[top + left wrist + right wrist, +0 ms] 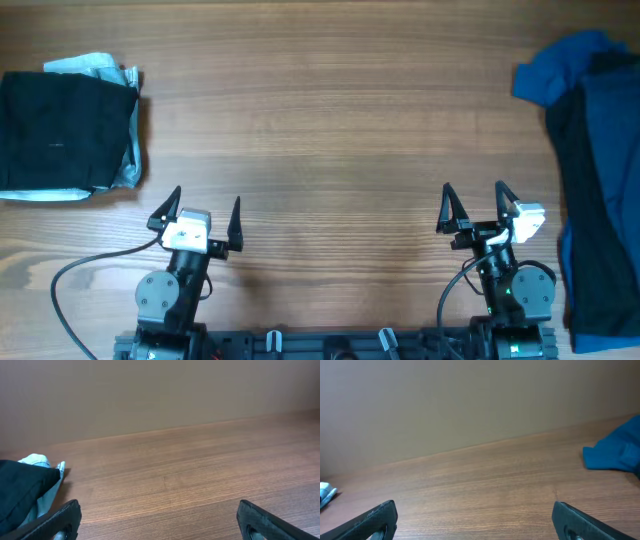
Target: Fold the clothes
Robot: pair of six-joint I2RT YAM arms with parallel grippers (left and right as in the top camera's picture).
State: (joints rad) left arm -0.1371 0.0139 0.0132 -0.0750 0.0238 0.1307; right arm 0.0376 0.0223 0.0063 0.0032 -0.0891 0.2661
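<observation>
Two heaps: clothes are set at opposite edges of the tabletop, with both arms parked at the lower edge of the overhead view.
Done: at the upper left a black garment is laid as a flat rectangle upon light-blue denim, of which only the top, right and bottom edges are seen; this stack is judged finished.
Remaining: at the right edge a royal-blue garment and a dark navy garment are left rumpled and overlapping, not yet folded.
Left fingers: spread apart, nothing held, well apart from the stack.
Right fingers: spread apart, nothing held, near the rumpled heap but not touching it.
Progress: judged about midway; the exact count in the heap cannot be told.
</observation>
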